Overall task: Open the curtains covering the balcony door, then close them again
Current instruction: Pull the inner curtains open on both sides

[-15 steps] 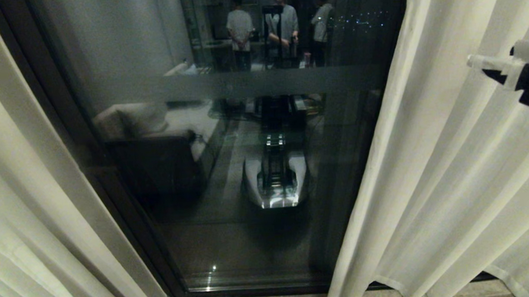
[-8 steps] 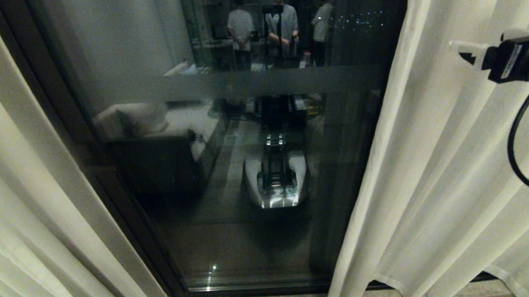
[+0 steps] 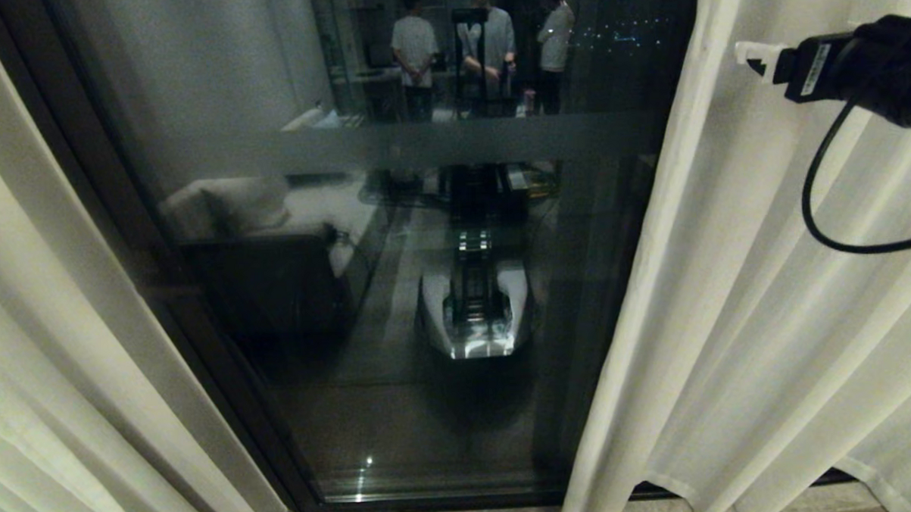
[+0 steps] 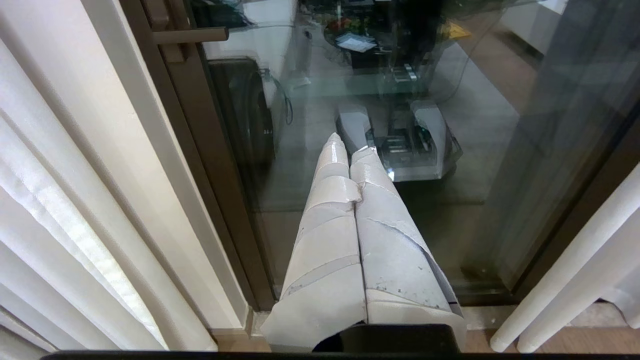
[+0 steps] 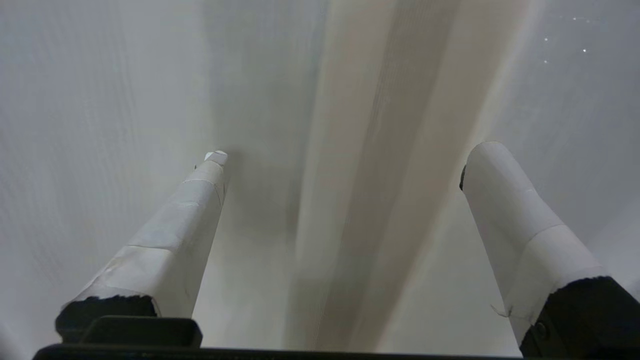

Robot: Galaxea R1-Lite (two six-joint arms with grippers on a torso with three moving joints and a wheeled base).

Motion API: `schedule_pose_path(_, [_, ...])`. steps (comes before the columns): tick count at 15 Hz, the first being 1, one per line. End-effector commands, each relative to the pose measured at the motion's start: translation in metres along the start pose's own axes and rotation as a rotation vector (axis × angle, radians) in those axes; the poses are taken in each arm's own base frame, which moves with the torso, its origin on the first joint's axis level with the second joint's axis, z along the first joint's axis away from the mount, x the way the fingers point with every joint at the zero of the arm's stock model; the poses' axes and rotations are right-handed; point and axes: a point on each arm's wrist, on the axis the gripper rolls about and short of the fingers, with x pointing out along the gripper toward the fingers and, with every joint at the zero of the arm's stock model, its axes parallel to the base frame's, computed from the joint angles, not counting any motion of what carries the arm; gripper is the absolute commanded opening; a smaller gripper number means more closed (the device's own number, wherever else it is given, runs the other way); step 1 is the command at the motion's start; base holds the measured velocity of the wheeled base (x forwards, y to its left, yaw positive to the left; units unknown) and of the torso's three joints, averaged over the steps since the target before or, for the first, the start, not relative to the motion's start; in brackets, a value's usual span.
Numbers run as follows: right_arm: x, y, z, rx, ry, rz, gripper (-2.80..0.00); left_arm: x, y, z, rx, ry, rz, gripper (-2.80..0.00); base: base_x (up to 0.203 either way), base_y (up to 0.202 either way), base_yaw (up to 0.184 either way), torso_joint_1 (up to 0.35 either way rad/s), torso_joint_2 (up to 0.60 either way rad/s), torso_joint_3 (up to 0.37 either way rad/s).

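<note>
Curtains (image 3: 767,290) parted either side of balcony door (image 3: 396,303); glass mirrors sofa, three people. Right gripper (image 5: 345,160) spread wide before pleats, empty; left gripper (image 4: 350,150) closed, empty.

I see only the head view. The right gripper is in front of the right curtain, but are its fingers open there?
Observer: Yes. In the right wrist view the right gripper has its fingers wide apart, holding nothing.
Operator: Is cloth between them?
Observer: A pleat of the right curtain runs just beyond the gap. Whether the tips touch it, I cannot tell.
Operator: And the left arm? I do not see it.
Observer: The left gripper is shut and empty, low in front of the glass of the balcony door.
</note>
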Motion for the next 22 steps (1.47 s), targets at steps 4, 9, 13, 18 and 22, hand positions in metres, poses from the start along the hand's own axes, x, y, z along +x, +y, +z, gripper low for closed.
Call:
schedule_pose_path(4, [0.031,0.002,-0.019,0.004,-0.013,-0.002,0.00,0.000,0.000,0.000,0.000,-0.001,0.000,-2.80,0.000,0.000,0.000,0.000,0.00,0.000])
schedule_pose_path(9, [0.039,0.002,-0.025,0.003,-0.033,-0.003,-2.01,0.000,0.000,0.000,0.000,-0.001,0.000,-2.80,0.000,0.000,0.000,0.000,0.00,0.000])
schedule_pose_path(13, [0.038,0.003,-0.024,0.004,-0.036,0.000,-2.80,0.000,0.000,0.000,0.000,-0.001,0.000,-2.80,0.000,0.000,0.000,0.000,0.00,0.000])
schedule_pose_path(18, [0.031,0.002,-0.013,0.005,-0.061,-0.001,-2.80,0.000,0.000,0.000,0.000,-0.001,0.000,-2.80,0.000,0.000,0.000,0.000,0.00,0.000])
schedule_pose_path(22, [0.017,0.000,0.003,0.004,-0.091,-0.007,-2.80,0.000,0.000,0.000,0.000,-0.001,0.000,-2.80,0.000,0.000,0.000,0.000,0.00,0.000])
